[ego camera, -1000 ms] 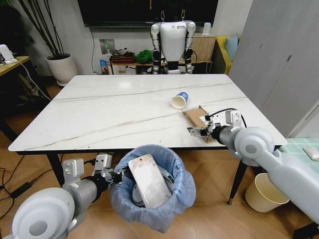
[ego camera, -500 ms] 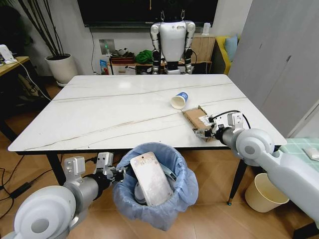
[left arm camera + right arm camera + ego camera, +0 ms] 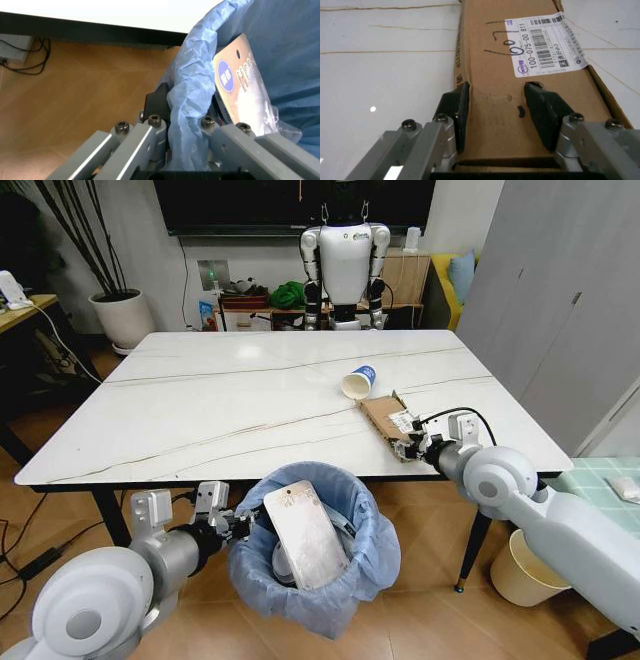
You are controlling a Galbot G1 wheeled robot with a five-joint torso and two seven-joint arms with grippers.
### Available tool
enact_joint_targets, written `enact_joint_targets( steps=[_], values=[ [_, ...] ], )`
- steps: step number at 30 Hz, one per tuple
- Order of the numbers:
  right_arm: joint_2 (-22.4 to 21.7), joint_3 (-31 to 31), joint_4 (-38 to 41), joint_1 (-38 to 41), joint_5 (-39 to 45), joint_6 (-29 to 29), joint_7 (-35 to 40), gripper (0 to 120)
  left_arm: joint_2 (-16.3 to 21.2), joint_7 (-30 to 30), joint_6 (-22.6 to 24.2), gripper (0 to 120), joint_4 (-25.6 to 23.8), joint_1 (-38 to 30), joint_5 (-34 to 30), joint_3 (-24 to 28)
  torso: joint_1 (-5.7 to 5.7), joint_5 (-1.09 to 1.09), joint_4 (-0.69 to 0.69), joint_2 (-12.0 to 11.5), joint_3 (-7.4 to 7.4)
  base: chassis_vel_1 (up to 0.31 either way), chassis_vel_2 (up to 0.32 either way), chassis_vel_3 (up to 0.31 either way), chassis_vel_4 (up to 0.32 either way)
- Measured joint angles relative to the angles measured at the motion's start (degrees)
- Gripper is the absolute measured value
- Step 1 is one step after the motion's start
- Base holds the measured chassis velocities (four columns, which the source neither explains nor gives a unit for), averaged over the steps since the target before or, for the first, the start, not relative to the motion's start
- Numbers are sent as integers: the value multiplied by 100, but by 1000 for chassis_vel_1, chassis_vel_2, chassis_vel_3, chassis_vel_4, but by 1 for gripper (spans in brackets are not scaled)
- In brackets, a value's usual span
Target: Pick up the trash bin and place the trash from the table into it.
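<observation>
The left gripper (image 3: 232, 527) sits below the near edge of the marble-look table (image 3: 200, 420), clamped on the rim of the trash bin (image 3: 350, 575). In the left wrist view its fingers (image 3: 155, 108) pinch the crinkly light blue plastic bag (image 3: 192, 93) where it folds over the rim, one finger outside the bin and the other inside. The bin hangs in front of the table edge, above the wooden floor (image 3: 430, 620). A flat silvery packet with a blue round logo (image 3: 303, 535) stands tilted inside it, leaning against the liner.

The right gripper (image 3: 412, 446) is at the near right part of the tabletop, on the flat brown cardboard box (image 3: 383, 416). In the right wrist view the box (image 3: 505, 93) lies between the two black pads (image 3: 456, 108); one pad presses its long side edge, the other rests on its top face, just below the white barcode label (image 3: 545, 43), so the jaws are closing on the box, which lies flat on the table.

The blue white-rimmed paper cup (image 3: 358, 381) lies on its side just beyond the box, apart from it, its mouth facing the robot
</observation>
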Motion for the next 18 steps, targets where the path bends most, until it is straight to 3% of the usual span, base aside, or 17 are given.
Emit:
enact_joint_targets(
  steps=[18],
  values=[
    [141, 79, 70, 8, -165, -28, 90, 22, 6, 58, 0, 3, -20, 40, 17, -10, 4, 12, 5, -6, 7, 0, 0, 0, 0]
  ],
)
